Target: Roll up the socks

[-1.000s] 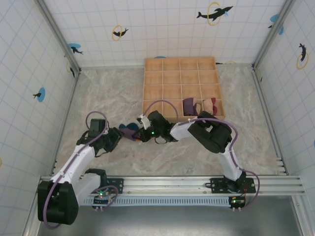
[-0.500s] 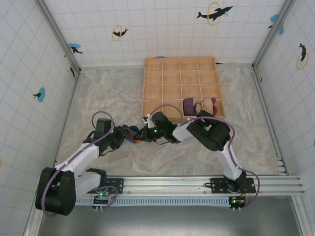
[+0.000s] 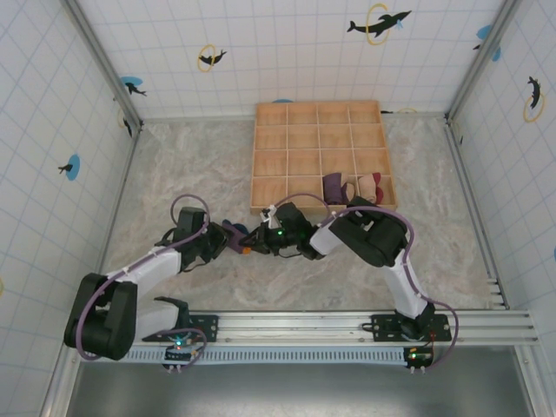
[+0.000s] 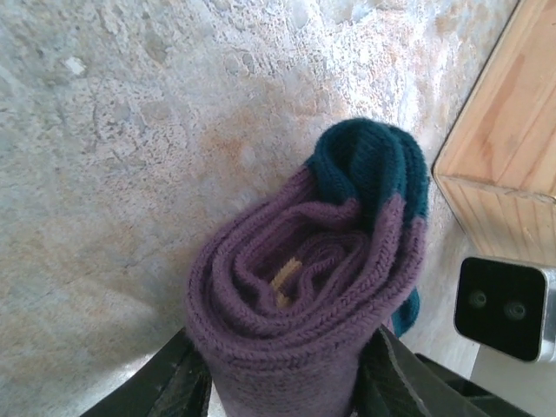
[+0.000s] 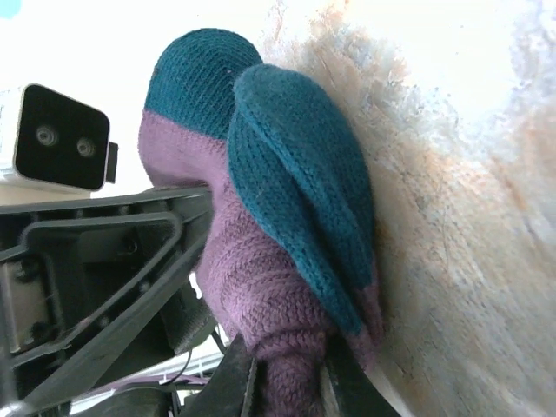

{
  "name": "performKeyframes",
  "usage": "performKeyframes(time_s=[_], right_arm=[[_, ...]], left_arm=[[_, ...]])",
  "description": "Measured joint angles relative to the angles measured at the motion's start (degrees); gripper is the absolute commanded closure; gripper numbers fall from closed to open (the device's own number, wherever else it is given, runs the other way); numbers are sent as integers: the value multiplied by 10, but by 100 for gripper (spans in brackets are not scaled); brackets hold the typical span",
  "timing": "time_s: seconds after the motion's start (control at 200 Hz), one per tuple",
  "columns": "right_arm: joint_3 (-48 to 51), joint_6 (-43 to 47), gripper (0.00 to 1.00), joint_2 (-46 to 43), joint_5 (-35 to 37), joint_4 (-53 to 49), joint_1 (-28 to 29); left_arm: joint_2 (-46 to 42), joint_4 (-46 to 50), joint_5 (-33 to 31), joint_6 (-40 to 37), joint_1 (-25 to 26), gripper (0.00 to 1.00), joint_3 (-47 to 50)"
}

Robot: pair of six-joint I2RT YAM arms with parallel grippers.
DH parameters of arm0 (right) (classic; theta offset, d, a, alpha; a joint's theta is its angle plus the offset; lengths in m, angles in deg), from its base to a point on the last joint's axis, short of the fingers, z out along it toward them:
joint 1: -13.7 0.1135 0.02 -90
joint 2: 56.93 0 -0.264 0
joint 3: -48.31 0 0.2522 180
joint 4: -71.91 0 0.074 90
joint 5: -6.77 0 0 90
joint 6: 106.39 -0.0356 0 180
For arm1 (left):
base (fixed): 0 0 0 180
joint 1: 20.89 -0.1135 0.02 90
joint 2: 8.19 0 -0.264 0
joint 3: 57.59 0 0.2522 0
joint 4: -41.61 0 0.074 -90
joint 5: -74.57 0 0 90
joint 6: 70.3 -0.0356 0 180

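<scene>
Just beyond the arm bases, both claws meet over one purple-and-teal sock (image 4: 304,278) on the mottled surface (image 4: 130,130), near the front edge of the wooden tray (image 3: 317,130). The left claw (image 4: 282,387) hugs the purple coil from both sides, its fingers pressed against the knit. A sliver of orange shows at the spiral's core and the teal toe wraps the outside. The right claw (image 5: 287,382), facing it, pinches the purple end of the same bundle between nearly closed fingers. The rolling of this sock looks all but finished, and the step in hand appears to be securing the coil. The next move probably calls for one claw to keep firm pressure while the other lets go, so the layers do not spring open, and then a lift toward a free compartment. Farther back, in the tray's nearest row, a purple-and-tan sock (image 3: 334,186) and a tan sock (image 3: 372,185) with dark red sit in neighbouring compartments.
</scene>
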Motion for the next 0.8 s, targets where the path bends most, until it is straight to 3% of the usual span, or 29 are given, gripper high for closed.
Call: performKeyframes(time_s=[0.16, 0.355, 0.47, 0.596, 0.721, 0.751, 0.801], right_arm=[[9, 20, 64, -28, 30, -33, 0], [9, 101, 49, -82, 80, -153, 3], [8, 169, 45, -128, 122, -251, 6], [3, 233, 30, -167, 162, -345, 6], [-25, 295, 23, -183, 187, -417, 4], [-32, 309, 14, -183, 189, -425, 3], [-42, 330, 13, -183, 188, -435, 1]], left_arm=[[56, 22, 14, -28, 3, 93, -52], [85, 58, 24, -64, 3, 95, -90], [106, 91, 28, -101, 4, 95, -121], [130, 121, 30, -145, 12, 95, -153], [155, 136, 33, -178, 30, 95, -182], [161, 139, 34, -183, 36, 95, -188], [168, 140, 34, -191, 45, 95, -195]])
